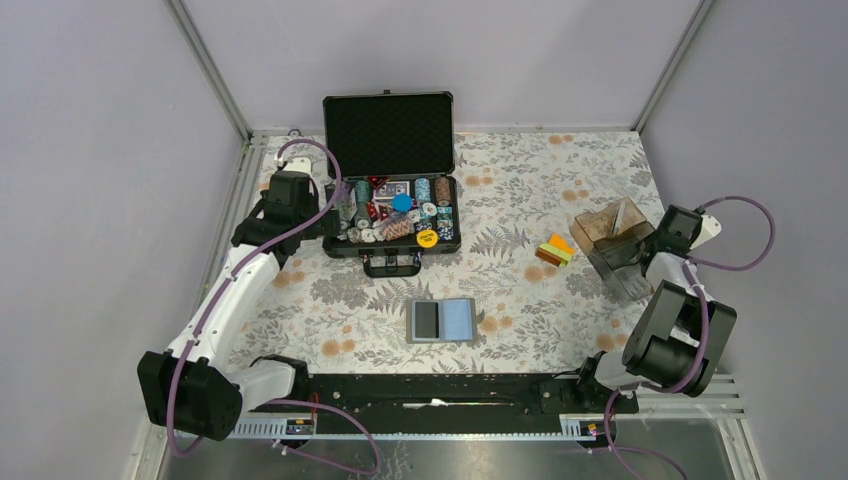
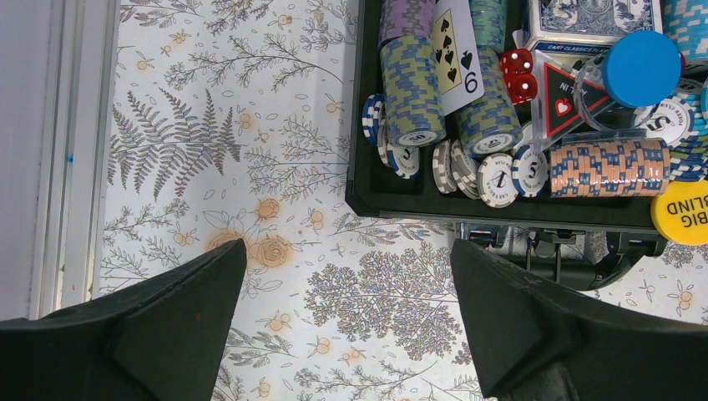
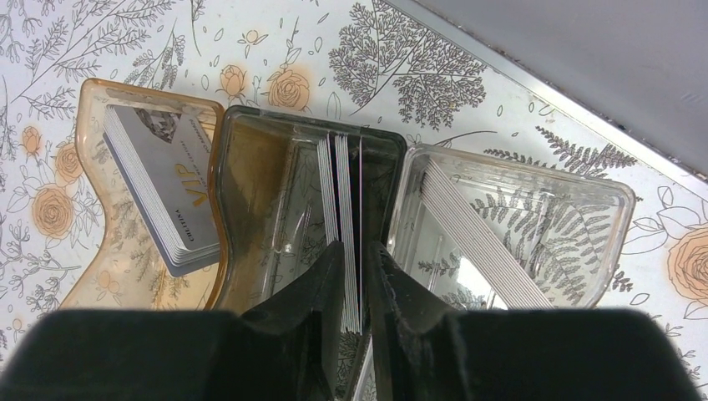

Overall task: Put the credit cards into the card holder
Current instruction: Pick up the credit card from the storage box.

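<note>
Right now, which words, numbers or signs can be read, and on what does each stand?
"BIG BLIND", cut by the frame edge: yellow disc at the chip case.
"6" with spades: playing card.
"1", "5": white chips.
"VIP": grey card in the amber tray.
Too small to read: print on the deck box, small print on the grey card.
No text, edges only: upright cards between the right gripper fingers.
</note>
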`<state>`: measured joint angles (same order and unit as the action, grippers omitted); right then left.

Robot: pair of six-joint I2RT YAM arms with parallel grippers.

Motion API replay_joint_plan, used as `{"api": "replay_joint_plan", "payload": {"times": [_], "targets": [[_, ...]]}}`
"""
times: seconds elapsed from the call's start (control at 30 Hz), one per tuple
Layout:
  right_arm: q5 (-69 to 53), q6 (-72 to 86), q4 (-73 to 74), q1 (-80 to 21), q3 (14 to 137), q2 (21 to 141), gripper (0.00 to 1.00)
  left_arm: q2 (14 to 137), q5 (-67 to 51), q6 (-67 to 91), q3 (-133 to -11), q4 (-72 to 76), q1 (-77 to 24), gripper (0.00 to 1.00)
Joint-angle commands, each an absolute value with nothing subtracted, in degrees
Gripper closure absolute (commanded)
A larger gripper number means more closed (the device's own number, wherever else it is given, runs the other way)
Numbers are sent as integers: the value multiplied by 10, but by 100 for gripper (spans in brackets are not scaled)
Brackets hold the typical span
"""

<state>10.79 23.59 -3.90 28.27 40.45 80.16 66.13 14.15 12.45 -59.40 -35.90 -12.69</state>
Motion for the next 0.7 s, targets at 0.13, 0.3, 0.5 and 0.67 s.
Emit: {"api": "replay_joint_plan", "payload": {"times": [0.13,0.3,0.5,0.67], "targets": [[101,229,-55,277,391,775,78,658,135,126,-591,-333,-129,1],[144,213,-50,257,386,759,71,658,132,127,-590,-333,-129,1],[167,205,-37,240,393,772,62,656,132,127,-589,-332,-130,1],[190,201,-17,233,403,780,58,656,132,127,-589,-332,-130,1]]}}
